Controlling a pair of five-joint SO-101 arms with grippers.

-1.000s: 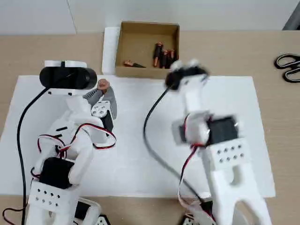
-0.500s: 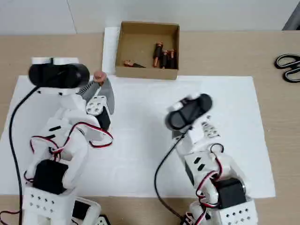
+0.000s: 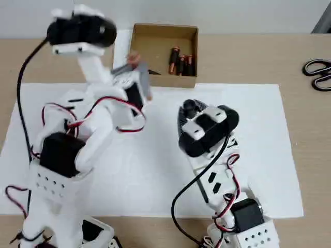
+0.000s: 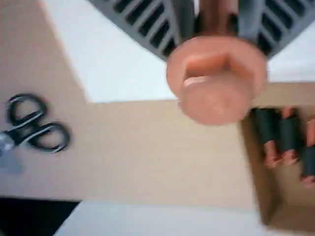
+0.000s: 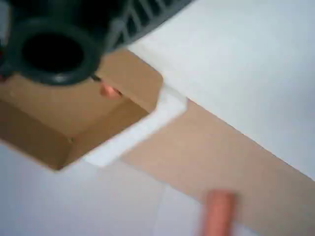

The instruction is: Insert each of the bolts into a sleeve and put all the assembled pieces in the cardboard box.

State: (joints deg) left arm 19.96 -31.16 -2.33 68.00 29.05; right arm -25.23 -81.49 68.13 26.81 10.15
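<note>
Bolt (image 4: 216, 81): copper-coloured, broad flanged head with a hex on top. It is clamped by its shank between the left gripper's (image 4: 215, 17) grey ribbed jaws, and the head sticks out past the fingertips. No sleeve is on it yet.

Handling, as a guess: small, light, rigid, with a smooth finish that could twist or slide in the pads. The grip belongs on the shank close under the flange. That covers the length that has to enter the bore, so most of the shank would need to be free for mating.

Sleeve (image 3: 189, 107): dark hollow tube gripped in the right gripper (image 3: 185, 116), jaws closed round its outer wall. The open bore faces the wrist camera. It looks stiff and light. The hold round the wall suits it, since it leaves the mouth clear (a squeeze near the rim might pinch the opening).

The two grippers are well apart, and bolt and sleeve are not lined up.

Cardboard box (image 3: 161, 80): just beyond the left gripper's tips, near its front left corner, and farther out ahead of the right gripper. Several assembled pieces (image 3: 181, 62) lie inside, dark bodies with copper ends, clustered toward the side nearer the right gripper.

Outward: white sheet (image 3: 155, 170) under both arms on the table (image 3: 310, 144). Scissors (image 3: 318, 74) lie far off on the right gripper's side.
</note>
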